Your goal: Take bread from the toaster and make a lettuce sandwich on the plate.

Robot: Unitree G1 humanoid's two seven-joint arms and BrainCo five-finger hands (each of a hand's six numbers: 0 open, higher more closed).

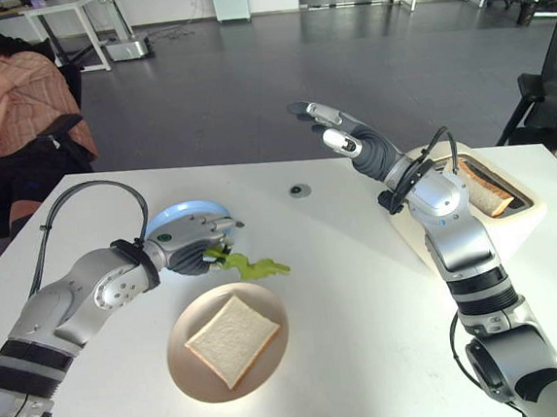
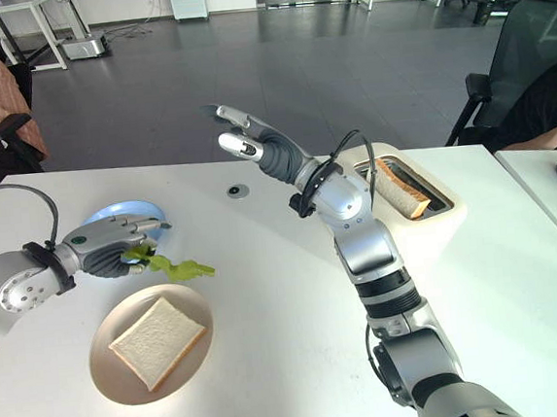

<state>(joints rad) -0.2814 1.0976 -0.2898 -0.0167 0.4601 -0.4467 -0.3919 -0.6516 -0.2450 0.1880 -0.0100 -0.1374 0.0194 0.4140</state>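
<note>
The left hand (image 1: 189, 249) sits just beyond the upper-left edge of the plate (image 1: 272, 360), fingers closed on a green lettuce leaf (image 1: 254, 265) whose free end trails toward the plate's far rim and lies low over the white table (image 1: 345, 300). A pale blue dish (image 1: 189, 214) lies right behind that hand, farther from the plate. The tan plate itself holds one slice of white bread (image 1: 233, 339) lying flat, a corner pointing at the near edge. Beyond the plate and a little right, a small round disc (image 1: 299, 190) is set in the tabletop. Further right, the right hand (image 1: 335, 130) is raised well above the table, up and to the right of the plate, fingers spread and holding nothing. Well to the plate's right stands the cream toaster (image 1: 524, 226), with a second, browned slice (image 1: 484, 195) sticking up out of its slot.
</note>
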